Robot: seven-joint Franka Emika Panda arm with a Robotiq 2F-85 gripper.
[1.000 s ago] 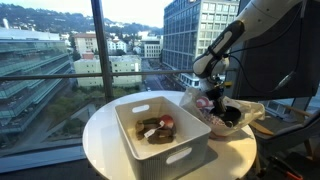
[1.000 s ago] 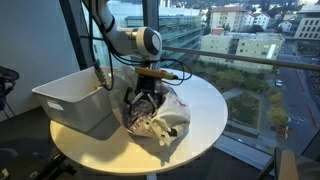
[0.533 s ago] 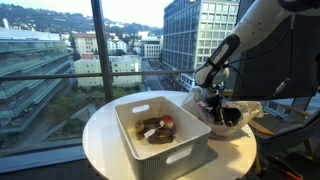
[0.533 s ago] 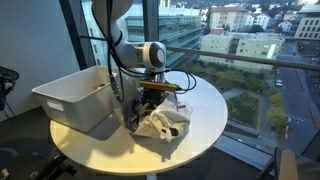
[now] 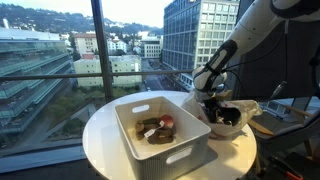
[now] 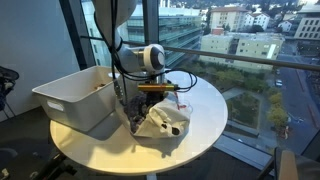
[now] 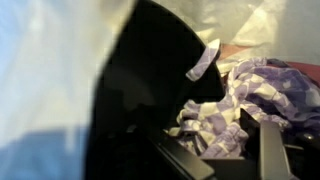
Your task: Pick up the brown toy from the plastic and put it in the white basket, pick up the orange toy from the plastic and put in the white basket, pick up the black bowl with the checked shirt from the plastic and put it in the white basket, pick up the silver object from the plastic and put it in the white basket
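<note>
In both exterior views my gripper (image 5: 212, 101) (image 6: 139, 112) reaches down beside the black bowl (image 5: 229, 117), which lies on the plastic (image 5: 250, 108) (image 6: 170, 122) beside the white basket (image 5: 128, 133) (image 6: 62, 104). In the wrist view the bowl (image 7: 140, 85) fills the left side and the purple-and-white checked shirt (image 7: 238, 98) lies beside it. My gripper (image 7: 225, 152) stands open, its fingers (image 7: 272, 150) either side of a fold of the shirt. The brown toy (image 5: 150, 129) and the orange toy (image 5: 168, 122) lie inside the basket. The silver object is hidden.
Everything stands on a round white table (image 5: 100, 135) (image 6: 205, 110) next to tall windows. A dark window post (image 5: 99, 50) rises behind the table. The basket's wall is close beside the gripper. A cable (image 6: 185, 80) hangs off the wrist.
The arm has come down further into the plastic, and the fingers have begun to draw together around the shirt. The basket and toys have not moved.
</note>
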